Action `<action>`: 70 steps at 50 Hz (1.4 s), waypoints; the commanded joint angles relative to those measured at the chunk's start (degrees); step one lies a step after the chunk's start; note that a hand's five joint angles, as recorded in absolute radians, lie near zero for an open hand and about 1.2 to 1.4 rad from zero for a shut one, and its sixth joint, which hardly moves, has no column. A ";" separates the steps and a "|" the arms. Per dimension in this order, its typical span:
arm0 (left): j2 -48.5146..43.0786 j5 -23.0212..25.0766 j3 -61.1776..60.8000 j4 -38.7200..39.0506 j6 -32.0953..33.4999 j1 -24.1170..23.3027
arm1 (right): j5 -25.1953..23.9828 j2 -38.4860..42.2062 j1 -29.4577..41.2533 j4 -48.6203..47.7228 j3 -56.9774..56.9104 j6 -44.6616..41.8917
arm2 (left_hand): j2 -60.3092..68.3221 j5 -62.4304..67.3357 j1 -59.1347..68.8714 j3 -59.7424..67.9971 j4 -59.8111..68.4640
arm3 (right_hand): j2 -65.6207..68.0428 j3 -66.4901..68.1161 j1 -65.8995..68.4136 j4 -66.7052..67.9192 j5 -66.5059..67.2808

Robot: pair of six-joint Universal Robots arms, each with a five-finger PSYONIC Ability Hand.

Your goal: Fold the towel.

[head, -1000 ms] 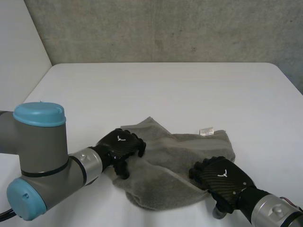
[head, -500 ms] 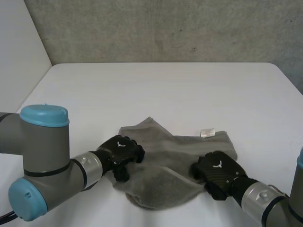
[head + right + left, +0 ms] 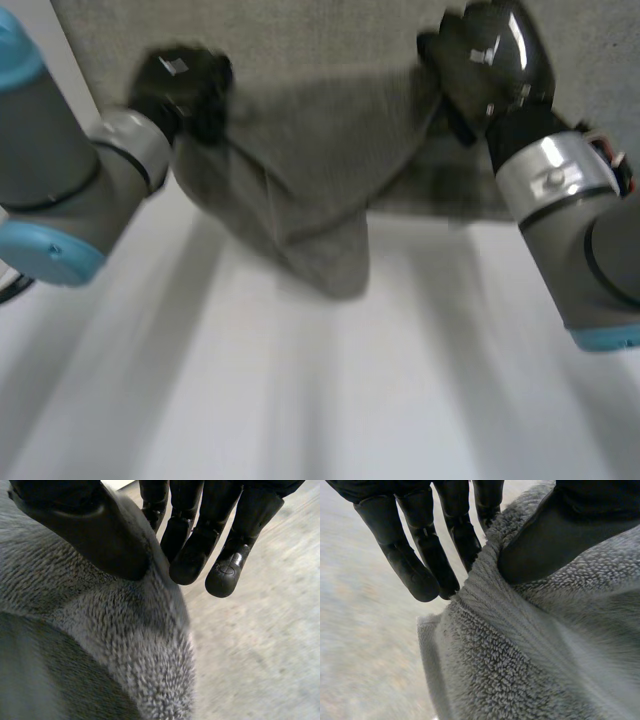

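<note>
**Fig. – Towel held aloft, both hands engaged.** The towel (image 3: 315, 200) is hanging clear above the counter (image 3: 300, 410), with its top edge stretching betw. the two hands and its middle sagging into a bunched, pointed lobe.

- **Left hand** (image 3: 180, 85): it is gripping the towel's upper edge at one end. In the left wrist view its thumb (image 3: 555, 535) is pressing the hemmed border against the fingers (image 3: 415, 565) behind the cloth, i.e. it is clamped on the towel.
- **Right hand** (image 3: 485, 60): it is gripping the opposite end of the upper edge. In the right wrist view its thumb (image 3: 90, 530) is bearing down on the pile while its fingers (image 3: 222, 575) are reaching past the far side. This is also a pinch on the towel; whether it has a true corner can't be told.

**Why held so (judgement):** w/ the two grips apart along one edge, the towel's own weight is prob. pulling the cloth straight, so creases are dropping out before it meets the counter. The lobe below suggests the towel isn't hanging flat yet, so the fold proper is not yet made.

**Next move (judgement):** it is calling for the hands to spread wider along the towel's top edge, then a lay-down onto the counter. Risk: one pinch slipping on the thick pile.
</note>
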 commanded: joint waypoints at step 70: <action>15.42 8.54 -49.03 -2.13 16.08 3.28 | -16.31 4.84 -19.14 33.88 16.81 -3.69 | -53.17 -64.09 -49.54 -56.01 -54.38 | -49.25 -49.62 -48.09 -49.90 -50.31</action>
